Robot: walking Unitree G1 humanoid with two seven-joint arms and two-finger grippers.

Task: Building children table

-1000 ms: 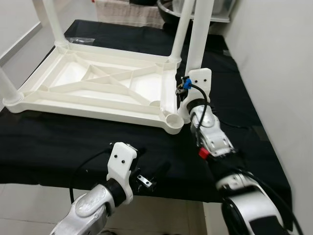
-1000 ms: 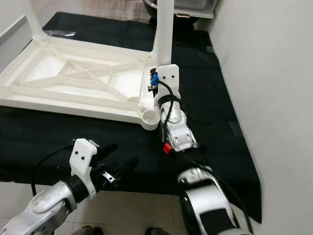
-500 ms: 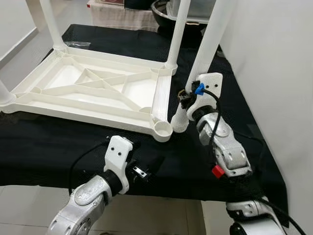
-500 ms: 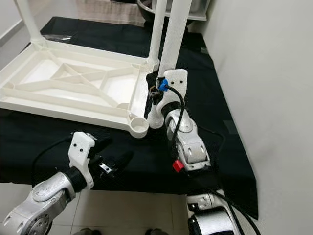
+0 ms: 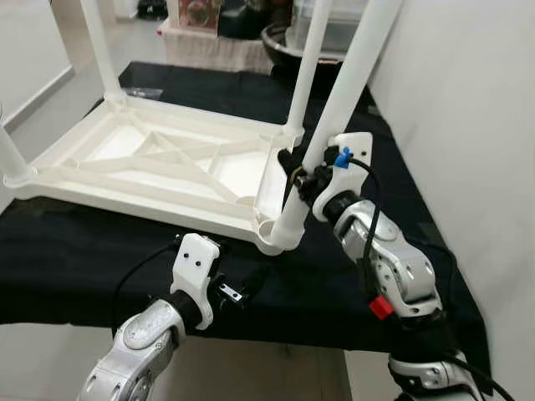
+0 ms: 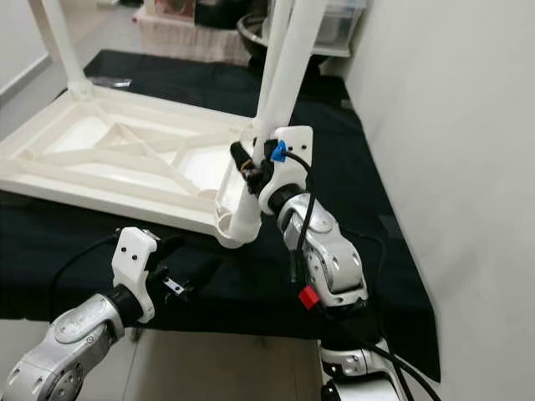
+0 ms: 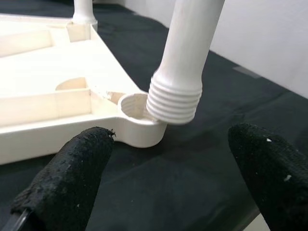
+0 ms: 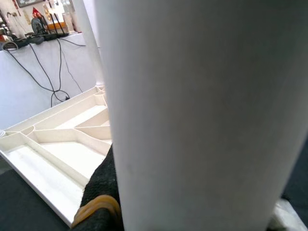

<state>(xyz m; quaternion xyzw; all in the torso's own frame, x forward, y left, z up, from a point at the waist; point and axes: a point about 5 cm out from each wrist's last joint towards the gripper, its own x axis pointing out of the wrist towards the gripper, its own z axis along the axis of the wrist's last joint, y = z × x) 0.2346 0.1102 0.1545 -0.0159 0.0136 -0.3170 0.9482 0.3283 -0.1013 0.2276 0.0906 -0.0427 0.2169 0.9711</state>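
A white plastic tabletop lies upside down on a black cloth. Legs stand in three of its corners: the far left leg, the far right leg and the near left leg. My right gripper is shut on a fourth white leg, which leans to the right. Its threaded end hangs at the rim of the near right corner socket, slightly off centre. My left gripper is open and low over the cloth in front of that corner, with both black fingertips apart.
The black-covered table ends at a front edge close to my arms. A white wall runs along the right. A dark bowl and clear boxes stand behind, and a small plastic bag lies at the back left.
My right gripper has carried the leg leftward and tilted it, bringing its threaded end from beside the corner to the socket's rim. The camera shifted too. My left gripper has stayed about where it was.
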